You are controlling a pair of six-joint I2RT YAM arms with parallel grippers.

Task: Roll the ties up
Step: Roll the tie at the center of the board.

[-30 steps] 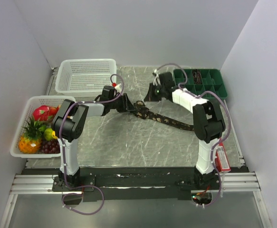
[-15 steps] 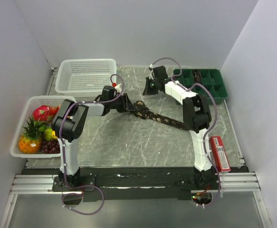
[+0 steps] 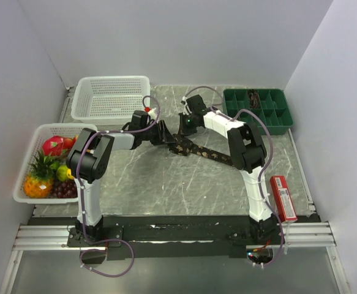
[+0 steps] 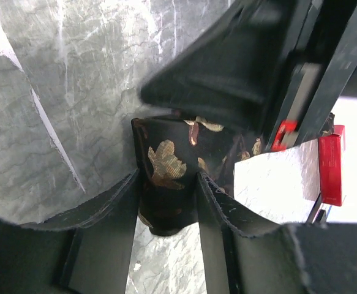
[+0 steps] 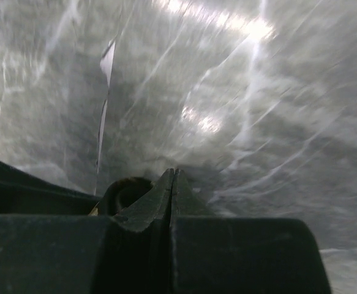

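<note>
left gripper (image 4: 169,184): opening, around tie (image 4: 166,162) (rolled end) | right gripper (image 5: 172,177): closed, empty, near tie | tie: on surface (image 4: 74,92)

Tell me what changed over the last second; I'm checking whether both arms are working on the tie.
The shut right gripper swung left, away from the green plastic compartment tray, to just behind the rolled end of the dark speckled fabric necktie. The left gripper loosened around that roll; the necktie's tail did not move.
</note>
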